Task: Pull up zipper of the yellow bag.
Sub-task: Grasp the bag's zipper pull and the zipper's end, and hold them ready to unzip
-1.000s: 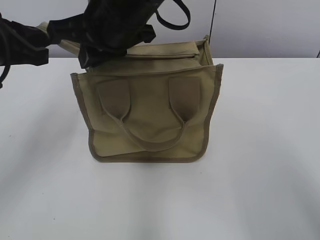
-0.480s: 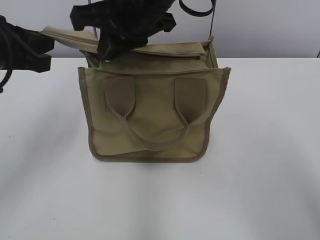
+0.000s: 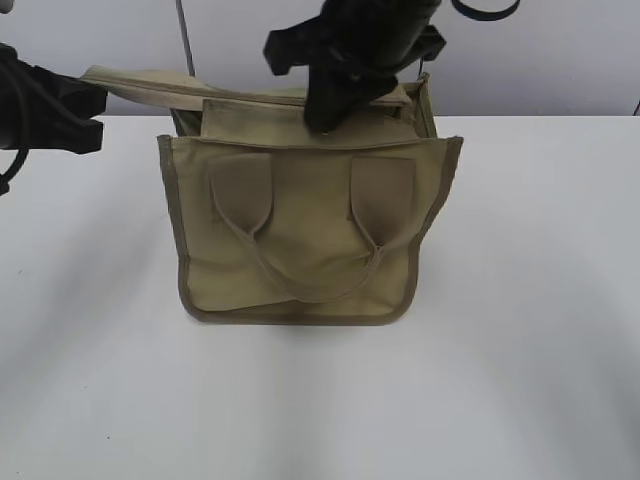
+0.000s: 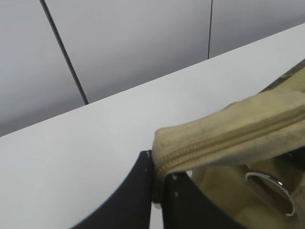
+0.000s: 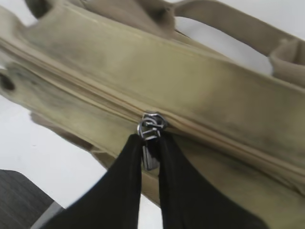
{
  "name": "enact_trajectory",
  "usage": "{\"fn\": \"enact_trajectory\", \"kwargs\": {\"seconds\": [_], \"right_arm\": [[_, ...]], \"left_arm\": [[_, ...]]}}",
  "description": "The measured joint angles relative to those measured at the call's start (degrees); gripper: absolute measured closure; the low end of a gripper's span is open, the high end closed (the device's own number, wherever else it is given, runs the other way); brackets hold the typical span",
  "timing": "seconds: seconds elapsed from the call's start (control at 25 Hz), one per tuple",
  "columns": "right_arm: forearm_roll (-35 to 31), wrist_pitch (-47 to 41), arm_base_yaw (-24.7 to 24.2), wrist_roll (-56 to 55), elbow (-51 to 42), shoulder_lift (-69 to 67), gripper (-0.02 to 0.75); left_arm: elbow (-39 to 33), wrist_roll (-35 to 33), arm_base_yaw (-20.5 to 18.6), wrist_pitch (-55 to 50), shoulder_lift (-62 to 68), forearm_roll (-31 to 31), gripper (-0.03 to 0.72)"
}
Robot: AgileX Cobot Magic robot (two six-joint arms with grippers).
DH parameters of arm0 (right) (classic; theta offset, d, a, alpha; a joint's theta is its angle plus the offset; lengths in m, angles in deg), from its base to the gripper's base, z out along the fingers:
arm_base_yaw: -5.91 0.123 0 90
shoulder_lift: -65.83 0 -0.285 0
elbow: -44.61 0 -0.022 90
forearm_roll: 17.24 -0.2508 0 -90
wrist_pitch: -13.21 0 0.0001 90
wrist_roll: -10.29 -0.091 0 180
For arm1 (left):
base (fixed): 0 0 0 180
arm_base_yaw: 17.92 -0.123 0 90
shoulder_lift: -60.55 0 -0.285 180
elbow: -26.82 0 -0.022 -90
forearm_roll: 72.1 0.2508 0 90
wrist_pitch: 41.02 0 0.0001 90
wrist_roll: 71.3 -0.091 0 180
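The yellow bag (image 3: 300, 230) stands upright on the white table, its handles hanging down the front. My left gripper (image 4: 158, 183) is shut on the end of the zipper tape (image 4: 224, 138) and holds it out to the bag's left, where that gripper (image 3: 85, 105) shows in the exterior view. My right gripper (image 5: 150, 143) is shut on the silver pull tab (image 5: 150, 155) of the zipper (image 5: 95, 98). In the exterior view that gripper (image 3: 330, 115) sits over the bag's top, right of middle.
The white table (image 3: 530, 300) spreads all round the bag. A grey panelled wall (image 3: 560, 50) stands behind it. A silver ring (image 4: 271, 188) shows inside the bag's mouth in the left wrist view.
My right gripper has moved to the right along the bag's top, from the left end to right of middle. The left gripper has held its place.
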Motion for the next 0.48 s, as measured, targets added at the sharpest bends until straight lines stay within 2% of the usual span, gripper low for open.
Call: {"fn": "enact_trajectory", "kwargs": {"seconds": [0.24,0.48], "right_arm": [[1.0,-4.5,-4.8,2.8,0.0,0.2,0.68],[6.5,-6.3,-6.7,3.6,0.0,0.3,0.68]], "left_arm": [[0.0,0.1,-0.1,0.0,1.0,-0.1,0.665],[0.0,0.1,-0.1,0.0,1.3,-0.2,0.665]]}}
